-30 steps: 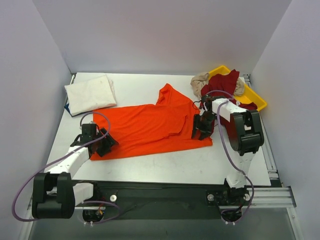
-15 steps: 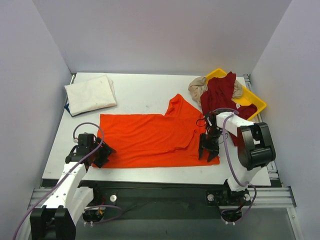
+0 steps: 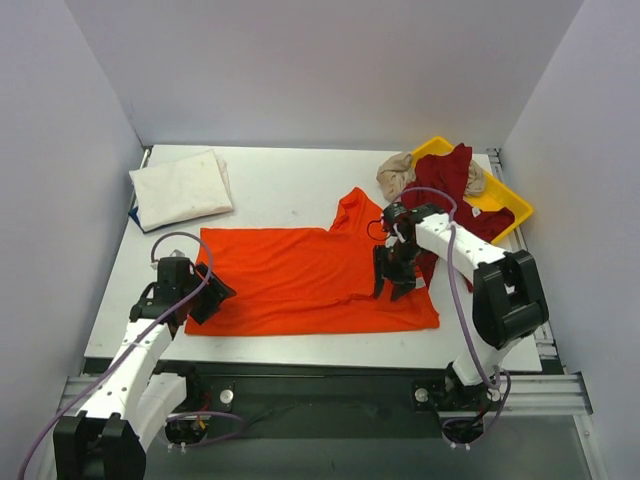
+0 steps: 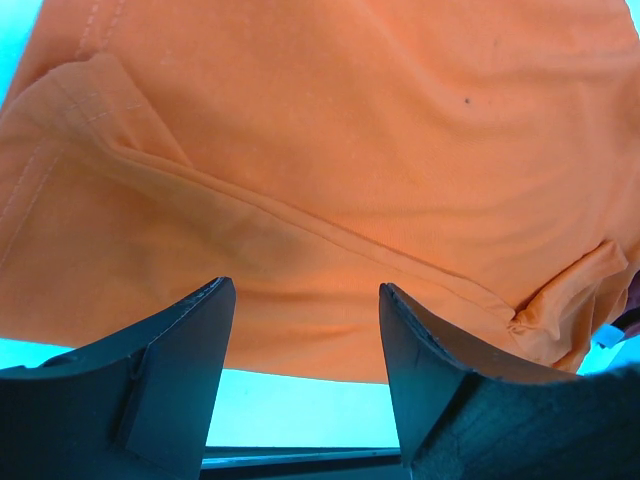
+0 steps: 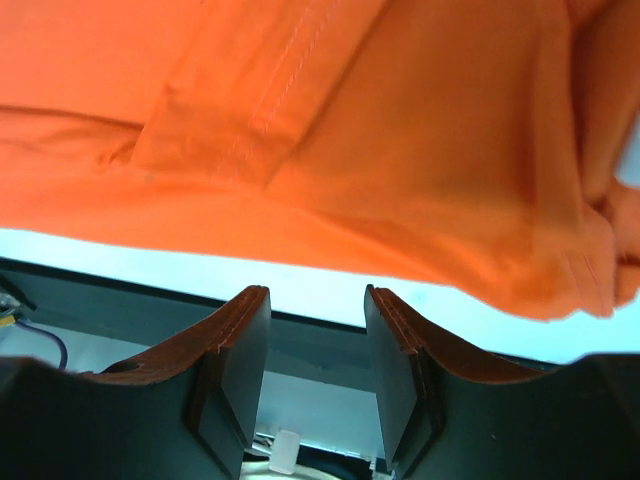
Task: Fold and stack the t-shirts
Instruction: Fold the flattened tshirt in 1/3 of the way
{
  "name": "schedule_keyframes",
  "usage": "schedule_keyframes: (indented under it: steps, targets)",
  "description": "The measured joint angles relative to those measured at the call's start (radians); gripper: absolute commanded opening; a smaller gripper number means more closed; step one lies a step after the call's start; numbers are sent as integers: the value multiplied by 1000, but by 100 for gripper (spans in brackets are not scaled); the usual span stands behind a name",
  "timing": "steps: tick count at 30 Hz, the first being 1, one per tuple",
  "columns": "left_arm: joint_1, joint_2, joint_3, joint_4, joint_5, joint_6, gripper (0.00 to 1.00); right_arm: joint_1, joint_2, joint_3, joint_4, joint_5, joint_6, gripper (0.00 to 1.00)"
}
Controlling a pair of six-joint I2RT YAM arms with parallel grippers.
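The bright orange t-shirt (image 3: 300, 280) lies spread flat across the middle of the table, one sleeve pointing toward the back. My left gripper (image 3: 205, 300) hovers open at its near left corner, with nothing between the fingers. In the left wrist view that gripper (image 4: 305, 300) looks down on orange cloth (image 4: 330, 150) and a strip of table. My right gripper (image 3: 390, 280) is open over the shirt's right part. The right wrist view shows the empty right gripper (image 5: 318, 300) just past the orange hem (image 5: 350, 130). A folded white t-shirt (image 3: 182, 188) rests at the back left. The dark red t-shirt (image 3: 445, 185) and the beige one (image 3: 395, 175) are heaped at the back right.
A yellow tray (image 3: 510, 200) sits at the back right under the heaped shirts. Walls close in the table on the left, back and right. The orange shirt's near hem lies close to the table's front edge (image 3: 300, 352).
The orange shirt has slid toward the near edge and lies flatter. The left gripper came nearer with it. The right gripper then moved from the near right corner back over the shirt.
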Motion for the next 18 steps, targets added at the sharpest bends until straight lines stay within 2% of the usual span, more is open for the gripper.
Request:
schedule_keyframes:
  steps: [8, 18]
  targets:
    - [-18, 13, -12, 56, 6, 20, 70, 76, 177, 47, 72, 1, 10, 41]
    - [-20, 23, -76, 75, 6, 32, 71, 108, 288, 172, 120, 9, 17, 39]
